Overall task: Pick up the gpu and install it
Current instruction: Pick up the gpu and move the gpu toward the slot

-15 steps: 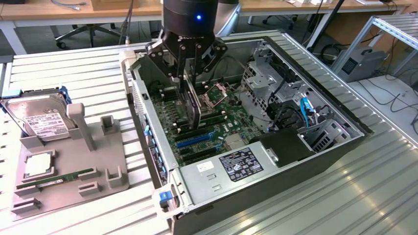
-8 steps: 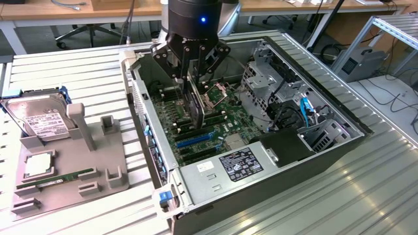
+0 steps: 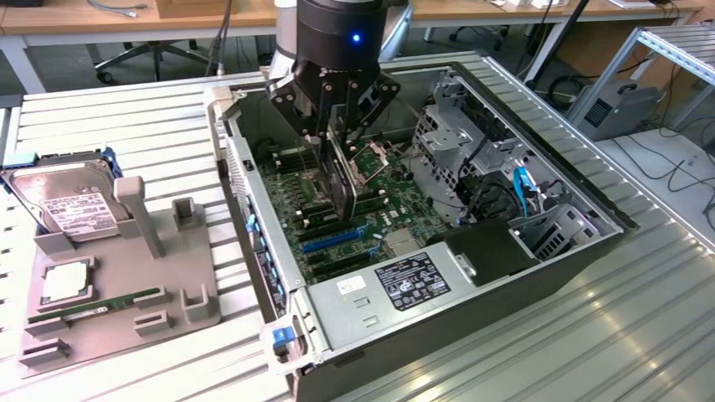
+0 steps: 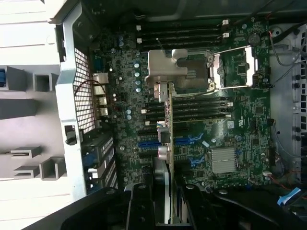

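Note:
The gpu (image 3: pixel 341 186) hangs on edge, thin and dark, inside the open computer case (image 3: pixel 564 180), above the green motherboard (image 3: pixel 386 205). My gripper (image 3: pixel 338 134) is shut on its upper edge. In the wrist view the gpu (image 4: pixel 168 125) shows edge-on with its silver bracket end, running out from between my fingers (image 4: pixel 140 207). It hovers over the blue slots (image 4: pixel 147 143), which lie near the dark slots (image 3: pixel 333 240) on the board. Whether the card touches a slot is not visible.
A grey fixture tray (image 3: pixel 167 276) on the exterior view's left carries a hard drive (image 3: pixel 67 205), a RAM stick (image 3: pixel 95 308) and a square chip (image 3: pixel 67 280). Inside the case are the power supply (image 3: pixel 408 280), a drive cage (image 3: pixel 447 138) and cables (image 3: pixel 520 188).

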`<state>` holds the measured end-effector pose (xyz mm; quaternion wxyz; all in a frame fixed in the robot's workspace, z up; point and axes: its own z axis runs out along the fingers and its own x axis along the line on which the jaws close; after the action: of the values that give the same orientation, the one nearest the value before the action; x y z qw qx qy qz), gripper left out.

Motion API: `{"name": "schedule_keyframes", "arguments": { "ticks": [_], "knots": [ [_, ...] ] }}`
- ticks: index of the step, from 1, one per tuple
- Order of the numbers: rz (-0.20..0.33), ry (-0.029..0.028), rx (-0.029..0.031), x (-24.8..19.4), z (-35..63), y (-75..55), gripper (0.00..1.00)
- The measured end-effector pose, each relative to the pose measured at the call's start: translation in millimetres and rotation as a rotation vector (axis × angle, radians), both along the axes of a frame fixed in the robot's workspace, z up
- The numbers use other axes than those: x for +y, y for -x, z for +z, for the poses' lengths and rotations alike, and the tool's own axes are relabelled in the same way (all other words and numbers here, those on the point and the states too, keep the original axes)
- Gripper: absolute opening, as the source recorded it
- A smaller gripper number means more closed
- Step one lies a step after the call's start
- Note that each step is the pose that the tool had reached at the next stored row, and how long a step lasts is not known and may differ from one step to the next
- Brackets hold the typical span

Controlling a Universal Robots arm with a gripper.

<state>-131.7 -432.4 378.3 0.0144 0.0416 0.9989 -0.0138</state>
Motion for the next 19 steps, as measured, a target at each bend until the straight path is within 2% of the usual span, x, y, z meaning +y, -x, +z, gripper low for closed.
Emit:
{"name": "schedule_keyframes", "arguments": {
  "ticks": [19],
  "knots": [
    [0.000,0.0013,-0.0001,0.0,-9.8,-30.0,0.27]
  ]
}}
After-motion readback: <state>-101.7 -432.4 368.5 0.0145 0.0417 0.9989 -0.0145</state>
